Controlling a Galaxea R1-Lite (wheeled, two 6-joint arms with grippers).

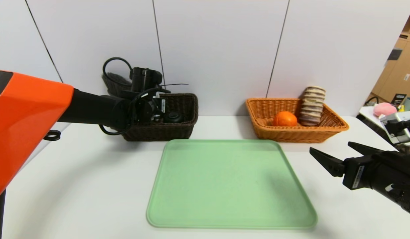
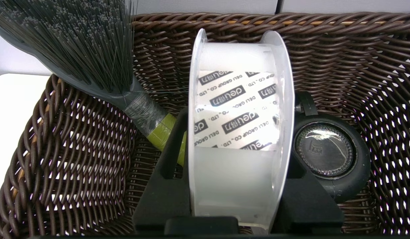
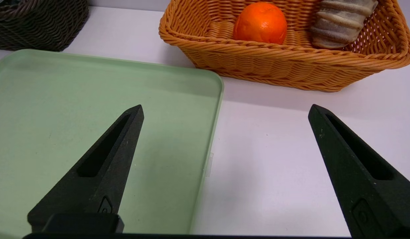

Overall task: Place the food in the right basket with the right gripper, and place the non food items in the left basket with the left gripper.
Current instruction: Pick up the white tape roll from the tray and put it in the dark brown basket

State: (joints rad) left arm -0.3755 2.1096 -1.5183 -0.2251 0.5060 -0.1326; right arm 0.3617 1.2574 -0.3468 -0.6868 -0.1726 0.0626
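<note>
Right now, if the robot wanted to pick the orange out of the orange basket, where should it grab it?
Probably from above, fingers on opposite sides of the orange at its widest middle. It is round, so narrower holds may slip. It sits low in the basket, whose near wall blocks a level approach; the bread roll stands at its right. The right gripper is open.

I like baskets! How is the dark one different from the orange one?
The dark basket is nearly black; the orange basket is bright tan. The dark one holds a brush and round dark object; the orange one holds an orange and roll. Both are woven, on the table.
</note>
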